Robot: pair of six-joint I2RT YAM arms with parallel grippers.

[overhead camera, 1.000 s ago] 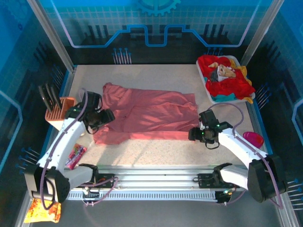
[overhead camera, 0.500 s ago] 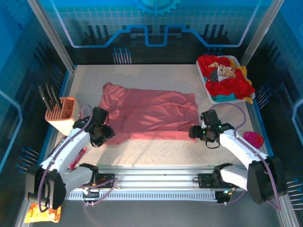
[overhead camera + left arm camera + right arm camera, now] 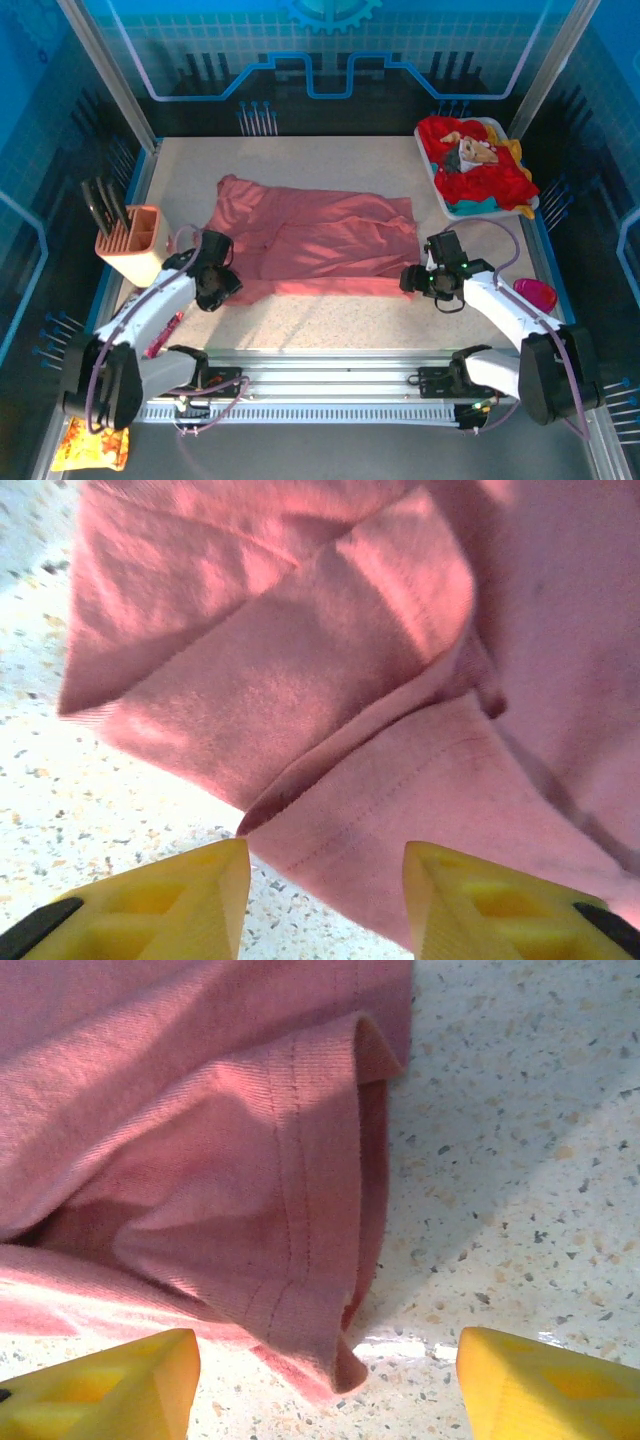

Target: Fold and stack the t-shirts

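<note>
**Both tools set at the near corners of the pink shirt**

The pink t-shirt (image 3: 320, 240) lies spread across the middle of the worktop (image 3: 330, 310), its long side running from 9 to 3 o'clock. It is mostly flat but rumpled at both near corners. The other shirts (image 3: 488, 180), red, yellow and teal, sit heaped in the white tray (image 3: 527, 207) at the 2 o'clock corner, so folding looks barely begun.

The left tool (image 3: 228, 284) sits low at the shirt's 8 o'clock corner. In its wrist view the yellow fingers (image 3: 190, 885) stand apart. The stitched hem, with a folded flap lying over it, runs into the gap between them, and nothing is pinched.

The right tool (image 3: 408, 280) sits at the 4 o'clock corner with its fingers (image 3: 120, 1380) spread wide. The curled hem corner lies on the worktop between them, nearer the left finger and not gripped.

The placement makes sense. With one tool at each end of the near edge, the pair could lift that edge together and carry it toward 12 o'clock without skewing the cloth. I judge the step in hand to be the grasp before a fold. The doubled layers at the left corner are the risk, since a pinch there could catch only the top flap.
</note>
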